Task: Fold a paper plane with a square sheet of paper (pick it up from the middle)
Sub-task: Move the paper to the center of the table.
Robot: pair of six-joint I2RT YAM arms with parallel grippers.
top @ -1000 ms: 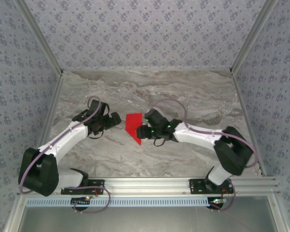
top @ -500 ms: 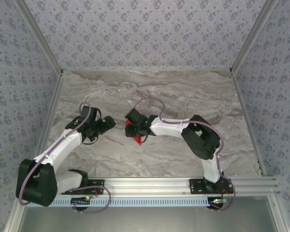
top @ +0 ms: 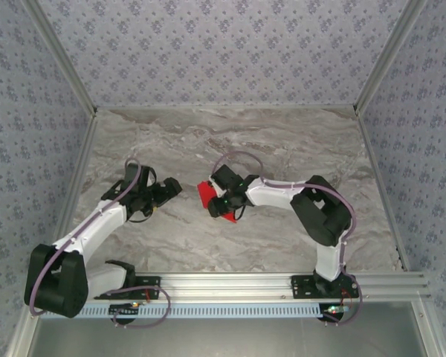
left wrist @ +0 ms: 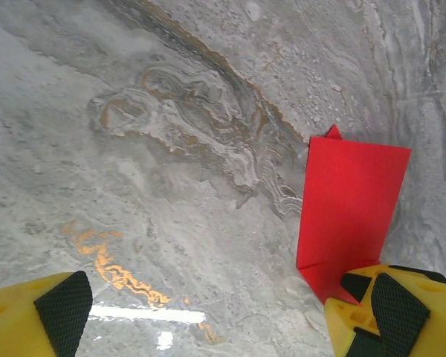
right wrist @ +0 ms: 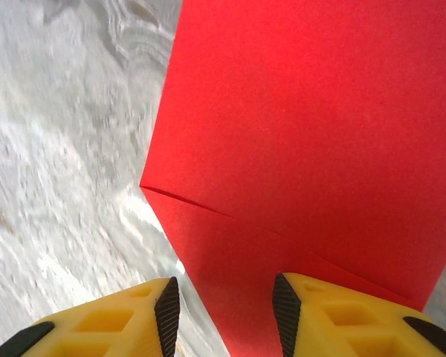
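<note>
Red paper [right wrist: 305, 134] now under right gripper [right wrist: 224, 312], fingers narrowed, seemingly unclamped; left gripper [left wrist: 223, 312] wide.

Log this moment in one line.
left gripper: open, empty | right gripper: open over partly folded bright red paper sheet

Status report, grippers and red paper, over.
Left gripper jaws wide open, empty. Right gripper jaws part open over creased bright red paper sheet lying on marble table. No obstacles seen.
</note>
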